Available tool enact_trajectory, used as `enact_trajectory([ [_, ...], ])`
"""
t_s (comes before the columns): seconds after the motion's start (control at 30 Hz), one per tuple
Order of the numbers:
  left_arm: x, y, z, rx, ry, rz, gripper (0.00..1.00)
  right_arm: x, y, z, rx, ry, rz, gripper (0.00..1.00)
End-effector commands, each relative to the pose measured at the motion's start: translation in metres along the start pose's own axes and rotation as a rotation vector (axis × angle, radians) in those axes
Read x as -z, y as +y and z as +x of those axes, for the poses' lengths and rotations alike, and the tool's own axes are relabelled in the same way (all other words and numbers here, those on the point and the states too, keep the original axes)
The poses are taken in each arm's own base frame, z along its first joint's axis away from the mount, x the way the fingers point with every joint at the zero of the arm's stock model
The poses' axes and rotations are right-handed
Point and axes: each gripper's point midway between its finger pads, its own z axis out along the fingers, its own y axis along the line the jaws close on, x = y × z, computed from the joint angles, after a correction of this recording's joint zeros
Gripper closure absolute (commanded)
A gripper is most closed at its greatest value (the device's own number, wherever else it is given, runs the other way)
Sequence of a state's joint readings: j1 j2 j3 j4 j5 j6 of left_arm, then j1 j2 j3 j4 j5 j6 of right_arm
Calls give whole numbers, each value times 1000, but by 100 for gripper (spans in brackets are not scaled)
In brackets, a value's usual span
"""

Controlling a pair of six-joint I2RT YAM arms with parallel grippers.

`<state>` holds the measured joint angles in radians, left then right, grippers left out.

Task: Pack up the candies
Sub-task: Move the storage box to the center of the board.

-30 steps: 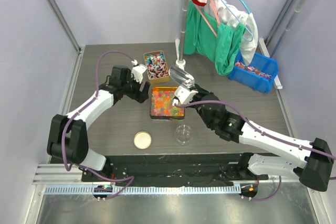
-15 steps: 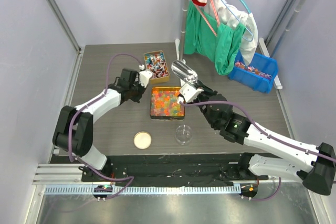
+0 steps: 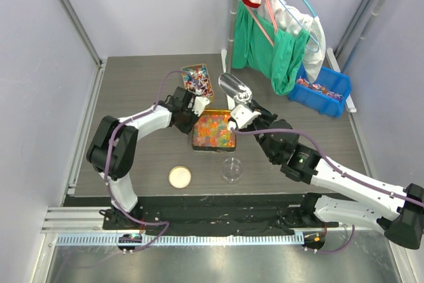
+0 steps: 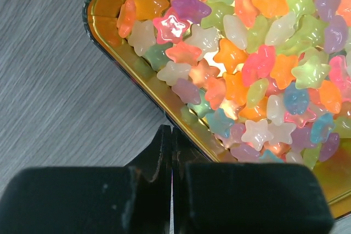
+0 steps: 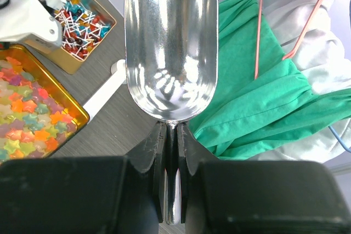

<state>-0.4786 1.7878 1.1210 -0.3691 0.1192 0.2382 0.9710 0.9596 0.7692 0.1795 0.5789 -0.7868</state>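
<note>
The candies (image 3: 197, 79), small sweets in red, blue and white wrappers, fill a small gold tin at the back of the table; the right wrist view shows the candies (image 5: 82, 26) at upper left. My left gripper (image 3: 196, 108) is shut with nothing between its fingers. Its tips (image 4: 171, 135) rest at the near left rim of the gold tin of jelly stars (image 4: 109, 31). My right gripper (image 5: 171, 127) is shut on the handle of an empty metal scoop (image 5: 170, 36). The scoop (image 3: 230, 87) hangs just right of the candy tin.
A clear cup (image 3: 232, 169) and a round lid (image 3: 179, 177) sit near the front edge. A blue bin (image 3: 324, 91) of wrapped sweets stands at back right. Green and white cloths (image 3: 278, 51) hang on a pole (image 3: 230, 24) behind the scoop.
My left gripper has shut and moved right from beside the candy tin to the jelly tin's left side. The jelly tin has shifted slightly right. The right arm with the scoop moved a little back.
</note>
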Motion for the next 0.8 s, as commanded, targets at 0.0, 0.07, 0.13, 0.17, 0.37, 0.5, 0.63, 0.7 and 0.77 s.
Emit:
enact_trajectory([
  [0.0, -8, -21, -23, -33, 7, 52, 100, 1, -17, -14, -67, -50, 61, 99],
  [0.07, -16, -26, -29, -39, 26, 70, 100, 1, -17, -13, -66, -51, 62, 99],
  [0.13, -17, -36, -36, -57, 30, 98, 100, 2, -18, -13, -64, -50, 65, 99],
  [0.17, -18, -41, -38, -64, 27, 109, 100, 2, -18, -13, -63, -52, 65, 99],
  [0.37, -19, -64, -54, -123, 17, 149, 100, 1, -16, -13, -58, -49, 62, 99],
  [0.5, -24, -77, -66, -124, 12, 193, 100, 1, -15, -11, -54, -47, 61, 99],
  [0.63, -32, -95, -81, -130, 7, 244, 100, 1, -17, -11, -55, -45, 70, 99],
  [0.7, -30, -99, -91, -115, -3, 252, 100, 2, -18, -11, -53, -44, 73, 99],
  [0.77, -31, -96, -95, -110, -5, 232, 100, 1, -17, -10, -49, -40, 69, 99],
])
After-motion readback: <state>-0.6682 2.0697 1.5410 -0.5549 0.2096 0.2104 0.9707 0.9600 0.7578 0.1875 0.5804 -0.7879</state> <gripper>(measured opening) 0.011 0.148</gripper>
